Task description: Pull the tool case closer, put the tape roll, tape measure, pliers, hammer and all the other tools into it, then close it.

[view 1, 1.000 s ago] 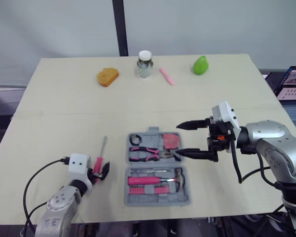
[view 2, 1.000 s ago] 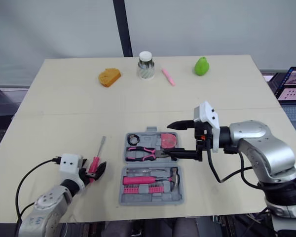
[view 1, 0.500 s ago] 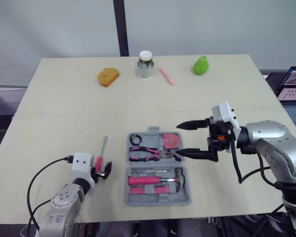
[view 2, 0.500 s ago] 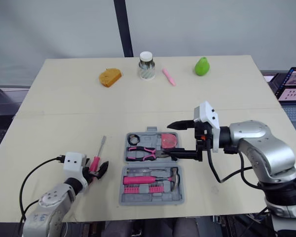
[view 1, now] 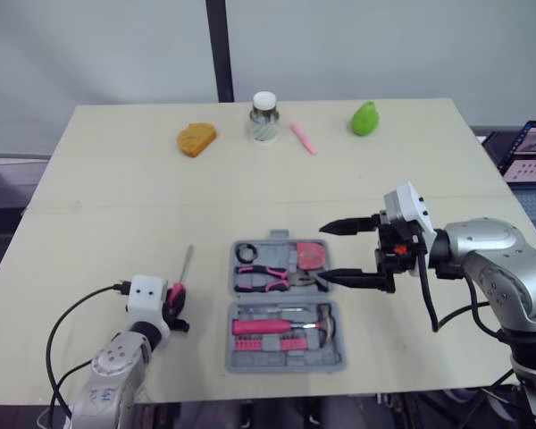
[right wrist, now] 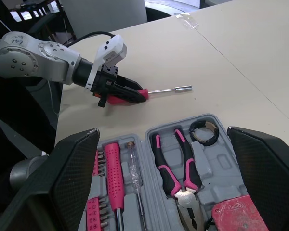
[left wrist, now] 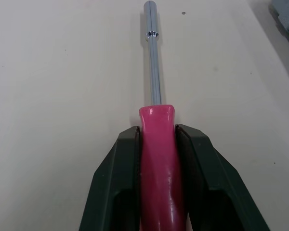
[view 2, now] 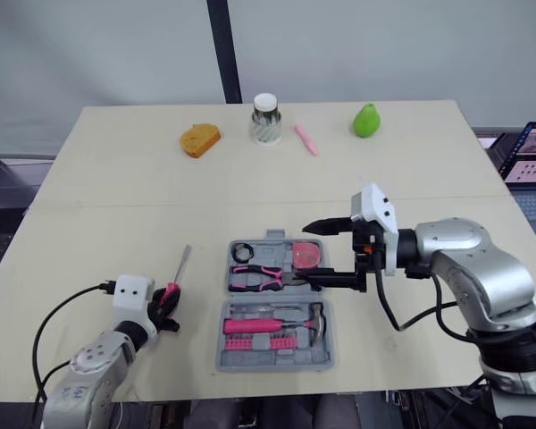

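**A:** What does the left wrist view add?

**B:** It shows up close that the left tool [left wrist: 157, 131] pinches the screwdriver [left wrist: 155, 113] by its glossy pink handle, the steel shaft reaching forward over the tabletop [view 1: 116, 223].

**A:** And the head views?

**B:** The screwdriver lies left of the open grey tool case [view 1: 286, 366]. The right tool [view 1: 322, 252], fingers spread, hovers at the case's right edge.

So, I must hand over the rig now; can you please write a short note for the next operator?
Left gripper: jaws shut on the handle of the pink screwdriver, low over the table, left of the case.
Right gripper: open, holding nothing, at the right edge of the open tool case.
Done: case is near; tape roll, pliers, tape measure and hammer are inside.
Left: put the screwdriver in, then close the case.
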Controlling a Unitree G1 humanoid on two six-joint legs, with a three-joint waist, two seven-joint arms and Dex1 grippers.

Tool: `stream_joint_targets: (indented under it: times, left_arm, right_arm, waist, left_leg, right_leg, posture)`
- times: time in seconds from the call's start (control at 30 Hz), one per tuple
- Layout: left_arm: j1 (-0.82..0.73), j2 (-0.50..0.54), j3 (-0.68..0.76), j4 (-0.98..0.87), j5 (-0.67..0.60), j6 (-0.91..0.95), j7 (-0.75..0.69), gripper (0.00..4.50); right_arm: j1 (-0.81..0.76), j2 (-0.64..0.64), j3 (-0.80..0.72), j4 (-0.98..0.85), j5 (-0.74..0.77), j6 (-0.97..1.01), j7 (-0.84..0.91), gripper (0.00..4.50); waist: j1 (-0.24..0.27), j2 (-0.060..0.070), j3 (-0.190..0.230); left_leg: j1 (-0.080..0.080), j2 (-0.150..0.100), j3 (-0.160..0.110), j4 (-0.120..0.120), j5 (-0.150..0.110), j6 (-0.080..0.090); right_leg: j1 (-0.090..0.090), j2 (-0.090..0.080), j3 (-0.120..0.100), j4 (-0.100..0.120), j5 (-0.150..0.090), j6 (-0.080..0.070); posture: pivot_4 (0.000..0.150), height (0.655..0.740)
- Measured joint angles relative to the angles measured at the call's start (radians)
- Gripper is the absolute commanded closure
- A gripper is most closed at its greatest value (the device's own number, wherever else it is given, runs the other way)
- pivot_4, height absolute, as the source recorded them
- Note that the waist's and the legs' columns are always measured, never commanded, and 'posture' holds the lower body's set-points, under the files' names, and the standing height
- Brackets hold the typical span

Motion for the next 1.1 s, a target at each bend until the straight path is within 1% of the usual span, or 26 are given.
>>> stream_joint_targets:
  times: [0.3,0.4,0.57,0.67,0.8,0.97,1.1]
  left_arm:
    - [0.005,0.009,-0.007,0.014,0.006,-0.034,-0.005,3.86]
    - [0.003,0.035,-0.006,0.019,0.005,-0.046,-0.028,3.86]
    - [0.001,0.196,-0.012,-0.016,-0.026,-0.034,-0.187,3.86]
    - [0.003,0.342,-0.012,-0.072,-0.066,-0.042,-0.335,3.86]
    - [0.001,0.472,-0.018,-0.093,-0.109,-0.085,-0.507,3.86]
    - [-0.038,0.555,-0.006,-0.125,-0.190,-0.102,-0.652,3.86]
    - [-0.049,0.581,-0.008,-0.175,-0.237,-0.073,-0.690,3.86]
  right_arm:
    - [0.000,0.000,0.000,0.000,0.016,0.000,0.000,0.00]
    - [0.001,0.000,-0.001,0.000,0.017,-0.002,0.001,0.00]
    - [0.015,-0.024,-0.023,0.001,0.043,-0.003,0.023,0.00]
    - [0.061,-0.089,-0.063,0.001,0.048,-0.014,0.058,0.00]
    - [0.121,-0.149,-0.091,0.002,0.047,-0.033,0.102,0.00]
    - [0.197,-0.231,-0.123,0.007,0.028,-0.071,0.161,0.00]
    - [0.244,-0.272,-0.128,0.008,0.020,-0.094,0.195,0.00]
  waist:
    - [0.000,0.000,0.000]
    - [0.000,0.000,0.000]
    - [-0.001,0.000,0.000]
    - [0.000,0.000,0.000]
    - [-0.005,0.000,0.000]
    - [-0.002,0.000,0.000]
    - [-0.002,0.000,0.000]
  left_leg:
    - [0.000,0.000,0.000,0.000,0.000,0.000]
    - [0.000,0.000,0.000,0.000,0.000,0.000]
    - [-0.001,0.000,0.000,-0.001,0.000,0.000]
    - [-0.002,0.000,0.000,-0.001,0.000,0.000]
    - [-0.002,0.000,0.001,-0.001,0.000,0.000]
    - [-0.002,0.001,0.001,-0.001,0.000,0.000]
    - [-0.001,0.000,0.001,-0.001,0.000,0.000]
  right_leg:
    - [0.000,0.000,0.000,0.000,0.000,0.000]
    - [0.000,0.000,0.000,0.000,0.000,0.000]
    - [-0.001,0.000,0.000,0.000,0.000,0.000]
    - [-0.002,0.000,0.000,-0.001,0.000,0.000]
    - [-0.002,0.001,0.000,-0.001,0.000,0.000]
    - [-0.002,0.001,0.001,-0.001,0.000,0.000]
    - [-0.002,0.001,0.001,-0.001,0.000,0.000]
  posture:
    - [0.150,0.7400]
    - [0.150,0.7400]
    - [0.150,0.7400]
    - [0.150,0.7400]
    - [0.150,0.7400]
    - [0.150,0.7400]
    - [0.150,0.7400]
